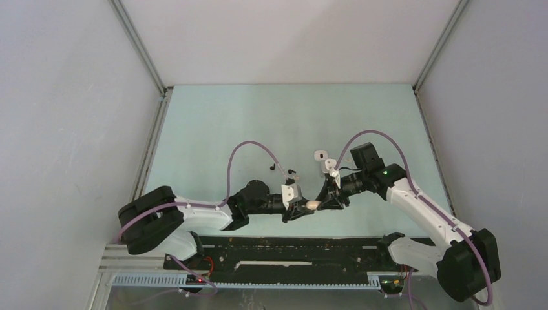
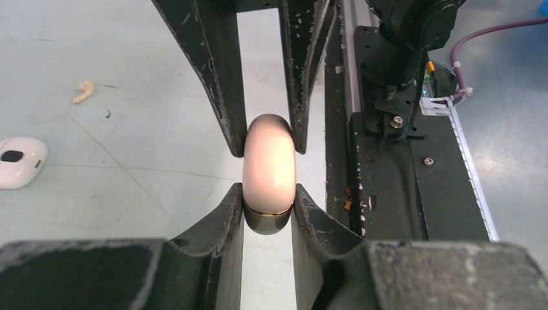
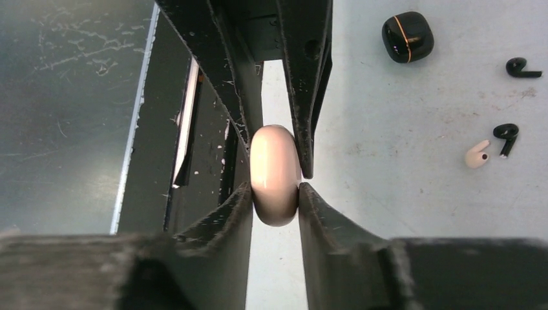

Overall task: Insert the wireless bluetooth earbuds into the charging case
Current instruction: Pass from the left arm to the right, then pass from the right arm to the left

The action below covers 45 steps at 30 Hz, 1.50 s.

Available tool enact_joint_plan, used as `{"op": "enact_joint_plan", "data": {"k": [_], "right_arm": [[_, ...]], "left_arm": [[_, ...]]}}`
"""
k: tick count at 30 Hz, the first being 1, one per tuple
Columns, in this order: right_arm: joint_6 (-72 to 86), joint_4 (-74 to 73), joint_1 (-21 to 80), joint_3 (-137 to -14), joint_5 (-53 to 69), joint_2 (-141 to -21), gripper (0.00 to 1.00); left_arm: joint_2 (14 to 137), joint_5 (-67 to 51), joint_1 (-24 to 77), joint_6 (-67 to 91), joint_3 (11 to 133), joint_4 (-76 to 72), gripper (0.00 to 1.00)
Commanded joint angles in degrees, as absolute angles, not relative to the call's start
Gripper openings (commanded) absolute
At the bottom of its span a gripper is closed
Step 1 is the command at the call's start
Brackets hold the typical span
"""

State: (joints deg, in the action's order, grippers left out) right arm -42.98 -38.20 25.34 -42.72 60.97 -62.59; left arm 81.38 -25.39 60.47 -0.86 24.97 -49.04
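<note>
A glossy beige charging case (image 2: 269, 161) with a thin gold seam hangs above the table between both arms. My left gripper (image 2: 269, 194) is shut on one end of it. My right gripper (image 3: 274, 190) is closing on the opposite end of the case (image 3: 274, 165), its fingers on both sides. In the top view the case (image 1: 313, 205) sits where the two grippers meet. A beige earbud (image 2: 83, 91) lies on the table far left in the left wrist view. Another beige earbud (image 3: 477, 155) and two black earbuds (image 3: 506, 137) (image 3: 522, 67) lie to the right in the right wrist view.
A white charging case (image 2: 19, 161) lies at the left edge of the left wrist view. A black case with a gold line (image 3: 407, 37) rests at the upper right of the right wrist view. The black base rail (image 1: 291, 255) runs along the table's near edge.
</note>
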Motion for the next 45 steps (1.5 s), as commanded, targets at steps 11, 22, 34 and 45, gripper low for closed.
{"op": "enact_joint_plan", "data": {"k": [11, 22, 34, 45], "right_arm": [[-41.25, -35.99, 21.35, -44.82, 63.10, -57.57, 0.12], [-41.85, -36.66, 20.18, -44.82, 62.60, -56.40, 0.13], [-42.10, -37.08, 20.86, -44.82, 62.42, -57.41, 0.15], [-41.92, -36.93, 21.65, -44.82, 61.83, -58.52, 0.16]], "left_arm": [[84.76, -23.33, 60.38, 2.81, 25.05, -54.93, 0.43], [86.58, -24.44, 59.24, 6.78, 24.33, -60.65, 0.39], [87.05, -22.73, 58.18, 8.85, 21.88, -68.07, 0.41], [88.12, -25.23, 58.18, 9.58, 21.40, -71.40, 0.38]]}}
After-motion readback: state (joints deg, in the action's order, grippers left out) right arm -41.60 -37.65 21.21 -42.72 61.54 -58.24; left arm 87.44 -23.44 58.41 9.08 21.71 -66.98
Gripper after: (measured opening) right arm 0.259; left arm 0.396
